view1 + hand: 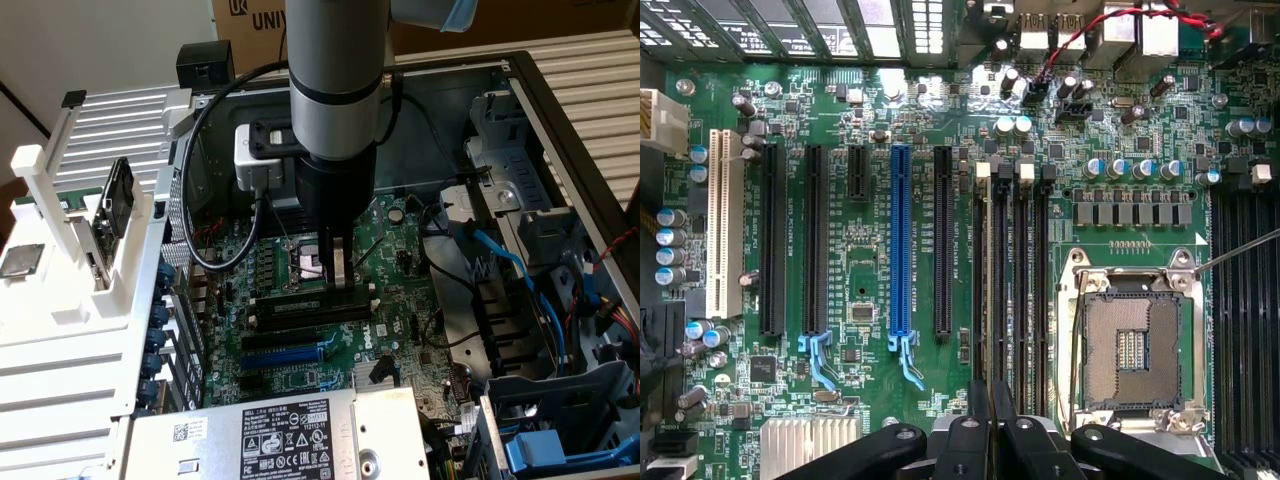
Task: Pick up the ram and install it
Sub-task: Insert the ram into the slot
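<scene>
I saw the gripper [992, 395] with jaws pinched on the ram [300, 313] over the memory slots [1026, 280], and judged any tilt could jam it against a slot wall.

This looks like a robotics lab or electronics workshop, set up for computer assembly. A desktop computer case [560, 100] lies open, its green motherboard [855, 250] bare, with blue cables [500, 255] and a labelled power supply [200, 435] on show. A grey industrial robot arm [335, 90] reaches in, its hand [335, 278] low over the board. A white parts rack [60, 330] stands beside the case, and a cardboard box [250, 20] sits behind.
</scene>
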Motion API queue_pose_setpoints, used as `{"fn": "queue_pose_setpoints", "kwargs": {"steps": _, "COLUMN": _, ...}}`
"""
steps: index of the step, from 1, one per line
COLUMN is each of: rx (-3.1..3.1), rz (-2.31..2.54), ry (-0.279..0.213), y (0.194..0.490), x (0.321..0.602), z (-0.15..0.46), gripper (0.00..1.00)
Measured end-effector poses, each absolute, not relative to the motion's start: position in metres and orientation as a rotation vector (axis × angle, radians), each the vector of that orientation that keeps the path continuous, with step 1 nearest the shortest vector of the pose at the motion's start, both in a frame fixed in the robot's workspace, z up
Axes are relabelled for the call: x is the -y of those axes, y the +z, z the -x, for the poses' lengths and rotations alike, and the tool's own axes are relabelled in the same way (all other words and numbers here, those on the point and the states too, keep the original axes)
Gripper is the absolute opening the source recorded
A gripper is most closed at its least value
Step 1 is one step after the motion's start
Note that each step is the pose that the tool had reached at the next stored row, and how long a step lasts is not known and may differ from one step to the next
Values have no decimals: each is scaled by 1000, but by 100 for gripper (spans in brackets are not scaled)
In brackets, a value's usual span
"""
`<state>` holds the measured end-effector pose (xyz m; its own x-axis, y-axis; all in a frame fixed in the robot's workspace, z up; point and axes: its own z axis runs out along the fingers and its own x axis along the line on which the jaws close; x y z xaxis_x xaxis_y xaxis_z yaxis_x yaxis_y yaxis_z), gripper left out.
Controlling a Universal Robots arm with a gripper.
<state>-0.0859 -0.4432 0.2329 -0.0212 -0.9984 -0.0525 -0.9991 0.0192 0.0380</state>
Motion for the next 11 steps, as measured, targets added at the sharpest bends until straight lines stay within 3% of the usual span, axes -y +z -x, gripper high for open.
{"fn": "queue_pose_setpoints", "kwargs": {"steps": 11, "rx": -2234, "rz": 2192, "ry": 100, "y": 233, "x": 444, "z": 86, "gripper": 12}}
